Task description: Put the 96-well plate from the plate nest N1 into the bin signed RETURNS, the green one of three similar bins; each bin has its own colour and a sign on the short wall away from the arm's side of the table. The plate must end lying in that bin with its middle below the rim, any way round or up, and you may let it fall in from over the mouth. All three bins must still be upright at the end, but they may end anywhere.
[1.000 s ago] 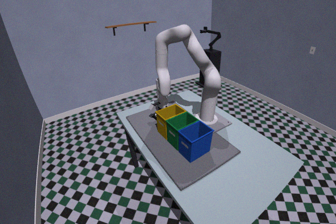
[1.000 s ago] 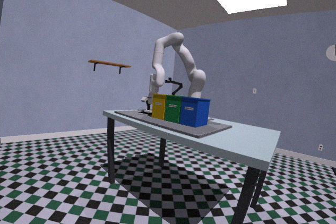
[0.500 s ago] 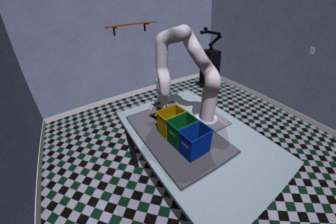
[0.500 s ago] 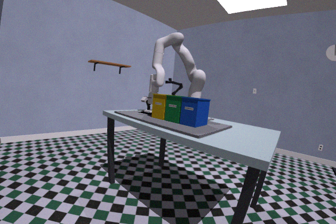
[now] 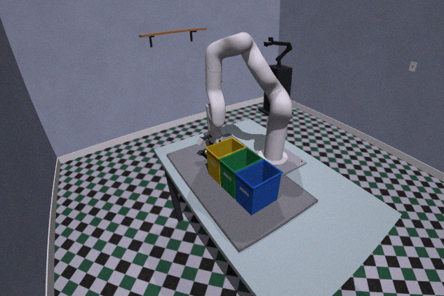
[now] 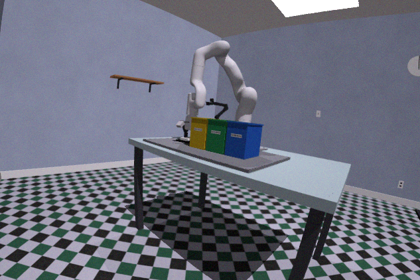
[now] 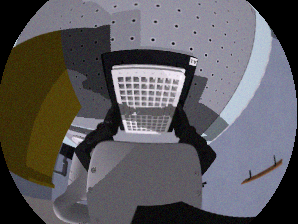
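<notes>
The white 96-well plate (image 7: 148, 99) lies in its black plate nest (image 7: 149, 70) on the grey mat, seen from above in the wrist view. My gripper (image 7: 147, 108) is low over it, its two black fingers set against the plate's near end on either side, shut on the plate. In the top view the gripper (image 5: 205, 147) is behind the yellow bin, low on the mat; the plate is hidden there. The green bin (image 5: 239, 170) stands between the yellow bin (image 5: 224, 156) and the blue bin (image 5: 259, 182). In the exterior view the green bin (image 6: 215, 135) shows a white sign.
The three bins stand in a tight row, upright, on the grey mat (image 5: 238, 196). The yellow bin's wall (image 7: 33, 110) is close beside the gripper. The arm's base (image 5: 274, 156) stands behind the bins. The table's far edge is near the nest.
</notes>
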Tool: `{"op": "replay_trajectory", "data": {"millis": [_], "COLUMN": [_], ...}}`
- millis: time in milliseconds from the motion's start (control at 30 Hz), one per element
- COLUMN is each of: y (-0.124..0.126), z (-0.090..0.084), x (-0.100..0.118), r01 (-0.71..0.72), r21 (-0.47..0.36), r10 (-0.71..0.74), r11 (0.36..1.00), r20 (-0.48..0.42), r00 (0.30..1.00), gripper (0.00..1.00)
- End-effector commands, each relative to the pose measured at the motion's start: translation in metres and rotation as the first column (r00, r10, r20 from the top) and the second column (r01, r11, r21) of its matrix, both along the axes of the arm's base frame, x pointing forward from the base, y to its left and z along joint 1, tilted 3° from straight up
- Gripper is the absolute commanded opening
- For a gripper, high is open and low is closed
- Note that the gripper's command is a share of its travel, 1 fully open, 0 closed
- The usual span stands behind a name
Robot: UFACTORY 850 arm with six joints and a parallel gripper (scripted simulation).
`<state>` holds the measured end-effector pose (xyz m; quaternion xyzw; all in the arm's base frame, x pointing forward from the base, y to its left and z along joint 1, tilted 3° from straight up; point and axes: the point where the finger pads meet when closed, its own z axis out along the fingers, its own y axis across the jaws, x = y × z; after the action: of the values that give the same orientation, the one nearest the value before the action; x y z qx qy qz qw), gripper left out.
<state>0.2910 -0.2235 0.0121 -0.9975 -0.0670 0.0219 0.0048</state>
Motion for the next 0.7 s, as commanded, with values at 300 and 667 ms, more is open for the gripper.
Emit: {"op": "replay_trajectory", "data": {"millis": [300, 667], "y": [-0.0004, -0.0004], "z": [0.0029, 0.0089], "x": [0.0006, 0.0009], "r01": [0.000, 0.000], "r21": [-0.001, -0.001], "r10": [0.000, 0.000], "r11": [1.000, 1.000], "r20": [0.001, 0.001], "r00": [1.000, 1.000], "gripper": [0.00, 0.00]}}
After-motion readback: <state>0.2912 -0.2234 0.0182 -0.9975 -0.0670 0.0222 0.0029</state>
